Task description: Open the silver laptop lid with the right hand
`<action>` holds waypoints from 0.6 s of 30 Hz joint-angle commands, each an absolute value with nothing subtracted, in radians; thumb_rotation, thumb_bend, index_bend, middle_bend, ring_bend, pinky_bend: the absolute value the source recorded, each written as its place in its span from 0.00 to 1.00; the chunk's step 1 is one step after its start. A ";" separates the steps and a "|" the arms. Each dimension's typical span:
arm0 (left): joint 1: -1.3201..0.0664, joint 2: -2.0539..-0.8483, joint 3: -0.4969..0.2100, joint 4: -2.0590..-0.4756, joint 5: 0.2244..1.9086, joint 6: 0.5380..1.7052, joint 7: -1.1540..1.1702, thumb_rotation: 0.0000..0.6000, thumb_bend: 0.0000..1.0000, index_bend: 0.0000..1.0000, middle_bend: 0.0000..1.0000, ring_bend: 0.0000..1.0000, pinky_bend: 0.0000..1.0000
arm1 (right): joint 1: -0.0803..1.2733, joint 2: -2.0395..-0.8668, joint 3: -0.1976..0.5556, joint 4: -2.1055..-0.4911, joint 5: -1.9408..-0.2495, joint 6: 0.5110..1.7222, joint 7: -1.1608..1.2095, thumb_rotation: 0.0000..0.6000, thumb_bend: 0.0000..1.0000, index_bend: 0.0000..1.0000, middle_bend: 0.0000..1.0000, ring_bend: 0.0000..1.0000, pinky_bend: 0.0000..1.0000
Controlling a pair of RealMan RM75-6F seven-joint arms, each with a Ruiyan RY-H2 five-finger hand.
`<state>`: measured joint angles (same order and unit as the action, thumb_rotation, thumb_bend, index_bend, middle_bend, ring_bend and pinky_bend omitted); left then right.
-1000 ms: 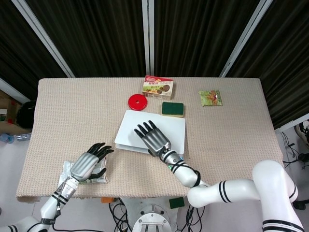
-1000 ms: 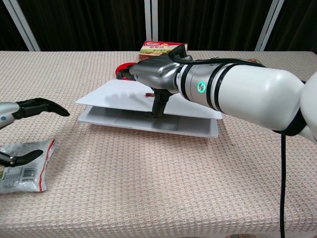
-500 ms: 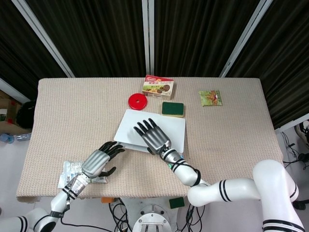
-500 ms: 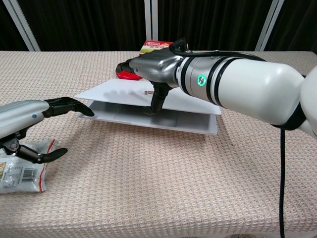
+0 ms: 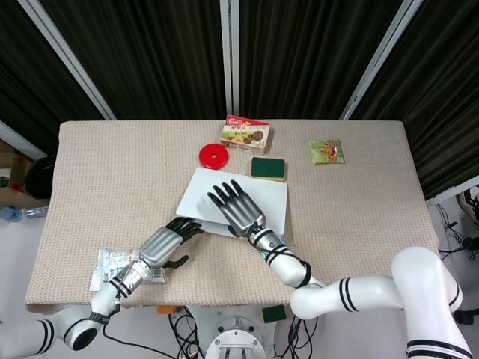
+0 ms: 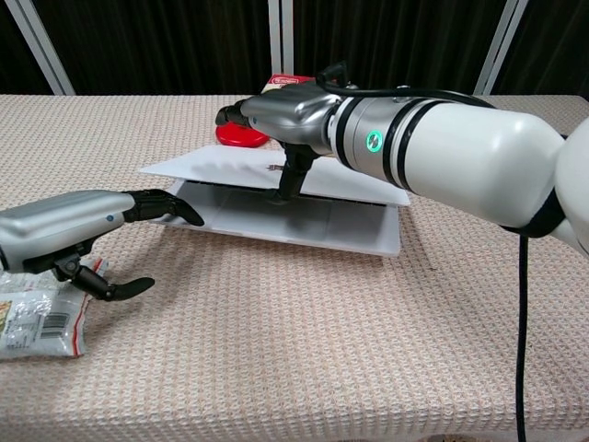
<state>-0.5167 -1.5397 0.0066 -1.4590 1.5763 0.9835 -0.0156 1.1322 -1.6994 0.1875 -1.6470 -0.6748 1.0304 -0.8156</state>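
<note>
The silver laptop (image 5: 269, 200) lies mid-table, its lid (image 6: 221, 169) lifted a little off the base (image 6: 313, 227). My right hand (image 5: 235, 210) lies spread over the lid's front part. In the chest view this right hand (image 6: 293, 112) has its thumb hooked beneath the lid, holding it up. My left hand (image 5: 163, 245) reaches from the left, fingers apart and holding nothing. In the chest view the left hand (image 6: 78, 224) has its fingertips (image 6: 187, 211) at the near left corner of the base.
A crumpled snack packet (image 5: 107, 267) lies near the front left edge, below my left hand. Behind the laptop are a red disc (image 5: 212, 157), a snack box (image 5: 245, 134) and a green sponge (image 5: 267, 168). A green packet (image 5: 326, 151) sits back right.
My left hand has moved right, away from the snack packet, to the laptop's near left corner. The right hand has raised the lid slightly more.
</note>
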 commanded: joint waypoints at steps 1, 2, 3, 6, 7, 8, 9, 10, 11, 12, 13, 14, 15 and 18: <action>-0.539 -1.529 0.001 -1.474 1.540 0.944 0.015 1.00 0.35 0.16 0.12 0.03 0.09 | 1.129 -1.698 0.191 -1.652 -0.677 1.045 -0.816 1.00 1.00 0.00 0.00 0.00 0.00; -0.542 -1.527 0.000 -1.477 1.533 0.938 0.021 1.00 0.35 0.16 0.12 0.03 0.09 | 1.128 -1.697 0.193 -1.655 -0.678 1.051 -0.814 1.00 1.00 0.00 0.00 0.00 0.00; -0.545 -1.525 -0.001 -1.480 1.527 0.934 0.027 1.00 0.36 0.16 0.12 0.03 0.09 | 1.126 -1.695 0.194 -1.657 -0.679 1.056 -0.813 1.00 1.00 0.00 0.00 0.00 0.00; -0.553 -1.523 0.001 -1.487 1.512 0.921 0.045 1.00 0.36 0.16 0.12 0.03 0.09 | 1.117 -1.687 0.201 -1.666 -0.682 1.075 -0.807 1.00 1.00 0.00 0.00 0.00 0.00; -0.555 -1.523 0.002 -1.488 1.509 0.917 0.049 1.00 0.36 0.16 0.12 0.03 0.09 | 1.115 -1.684 0.204 -1.668 -0.681 1.079 -0.804 1.00 1.00 0.00 0.00 0.00 0.00; -0.558 -1.523 0.003 -1.489 1.506 0.914 0.053 1.00 0.36 0.16 0.12 0.03 0.09 | 1.112 -1.681 0.206 -1.670 -0.682 1.083 -0.801 1.00 1.00 0.00 0.00 0.00 0.00; -0.561 -1.524 0.004 -1.489 1.502 0.909 0.058 1.00 0.36 0.16 0.12 0.03 0.09 | 1.108 -1.677 0.210 -1.673 -0.682 1.088 -0.795 1.00 1.00 0.00 0.00 0.00 0.00; -0.564 -1.524 0.005 -1.490 1.498 0.905 0.061 1.00 0.36 0.16 0.12 0.03 0.09 | 1.105 -1.674 0.213 -1.675 -0.683 1.092 -0.790 1.00 1.00 0.00 0.00 0.00 0.00; -0.566 -1.524 0.005 -1.490 1.494 0.900 0.064 1.00 0.36 0.16 0.12 0.03 0.09 | 1.102 -1.671 0.216 -1.677 -0.683 1.095 -0.786 1.00 1.00 0.00 0.00 0.00 0.00; -0.569 -1.525 0.006 -1.490 1.490 0.895 0.066 1.00 0.36 0.16 0.12 0.03 0.09 | 1.098 -1.665 0.219 -1.678 -0.682 1.098 -0.781 1.00 1.00 0.00 0.00 0.00 0.00; -0.571 -1.525 0.007 -1.489 1.487 0.893 0.068 1.00 0.36 0.16 0.12 0.03 0.09 | 1.095 -1.662 0.223 -1.678 -0.681 1.100 -0.777 1.00 1.00 0.00 0.00 0.00 0.00; -0.573 -1.525 0.007 -1.488 1.485 0.891 0.069 1.00 0.36 0.16 0.12 0.03 0.09 | 1.093 -1.658 0.226 -1.678 -0.679 1.102 -0.773 1.00 1.00 0.00 0.00 0.00 0.00; -0.575 -1.525 0.007 -1.488 1.482 0.889 0.070 1.00 0.36 0.16 0.12 0.03 0.09 | 1.091 -1.654 0.229 -1.678 -0.677 1.102 -0.769 1.00 1.00 0.00 0.00 0.00 0.00; -0.581 -1.526 0.007 -1.485 1.477 0.886 0.070 1.00 0.36 0.16 0.12 0.03 0.09 | 1.087 -1.643 0.242 -1.672 -0.666 1.098 -0.756 1.00 1.00 0.00 0.00 0.00 0.00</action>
<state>-0.5808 -1.5256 0.0067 -1.4852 1.4767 0.8865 0.0703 1.0878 -1.6449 0.2406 -1.6734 -0.6670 1.0985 -0.7573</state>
